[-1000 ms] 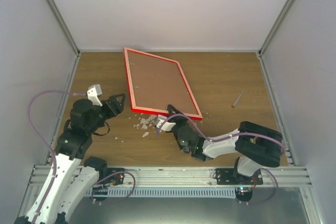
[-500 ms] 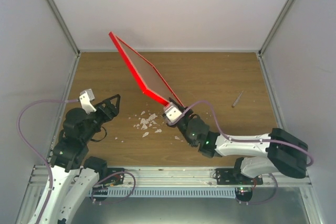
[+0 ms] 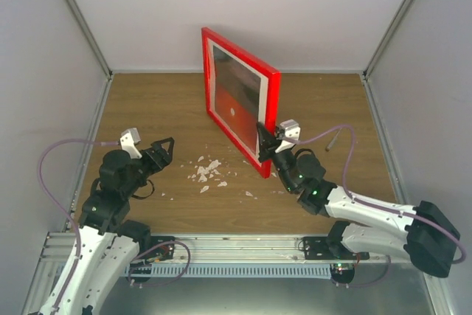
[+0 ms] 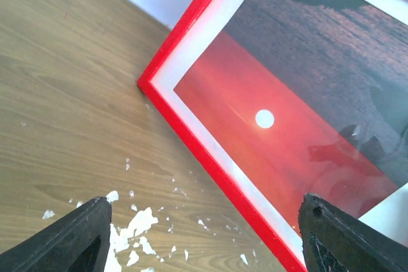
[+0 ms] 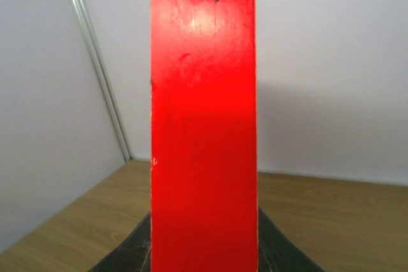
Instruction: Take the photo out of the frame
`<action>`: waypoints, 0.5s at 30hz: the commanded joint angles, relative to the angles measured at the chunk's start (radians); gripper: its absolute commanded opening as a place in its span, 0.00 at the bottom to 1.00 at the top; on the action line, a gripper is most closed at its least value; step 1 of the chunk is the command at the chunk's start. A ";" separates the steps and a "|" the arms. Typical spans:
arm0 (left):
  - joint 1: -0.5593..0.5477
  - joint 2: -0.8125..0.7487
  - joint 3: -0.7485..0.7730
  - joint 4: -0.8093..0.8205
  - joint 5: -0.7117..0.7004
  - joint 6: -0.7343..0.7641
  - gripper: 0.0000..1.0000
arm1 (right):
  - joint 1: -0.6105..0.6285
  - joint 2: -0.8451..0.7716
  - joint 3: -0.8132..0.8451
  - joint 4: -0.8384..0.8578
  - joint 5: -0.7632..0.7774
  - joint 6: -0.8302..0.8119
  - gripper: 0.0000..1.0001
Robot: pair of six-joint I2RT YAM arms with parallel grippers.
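The frame (image 3: pixel 271 119) with its bright red rim stands nearly upright on one corner at mid table, its front turned to the left. The photo (image 3: pixel 234 101), a red sunset with a small white sun, sits inside it behind a white border. My right gripper (image 3: pixel 264 145) is shut on the frame's near edge. In the right wrist view the red rim (image 5: pixel 203 125) fills the centre, and my dark fingers (image 5: pixel 127 256) press it from both sides. My left gripper (image 3: pixel 168 147) is open and empty, left of the frame. Its wrist view looks at the photo (image 4: pixel 280 138) and lower rim (image 4: pixel 210 170).
White flakes (image 3: pixel 206 171) lie scattered on the wooden table between my two grippers. A thin grey stick (image 3: pixel 334 139) lies to the right. White walls close the table on three sides. A metal rail (image 3: pixel 236 245) runs along the near edge.
My right gripper has lifted the frame from lying back-up on the table and swung it upright, front facing left. My left gripper has opened a little wider and shifted slightly.
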 commanded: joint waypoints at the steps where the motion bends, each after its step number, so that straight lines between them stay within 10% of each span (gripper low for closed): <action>1: 0.007 0.022 -0.025 0.060 0.023 -0.012 0.80 | -0.051 -0.086 -0.035 0.050 -0.129 0.309 0.01; 15: 0.007 0.091 -0.050 0.053 0.028 0.004 0.80 | -0.265 -0.203 -0.178 -0.127 -0.398 0.665 0.01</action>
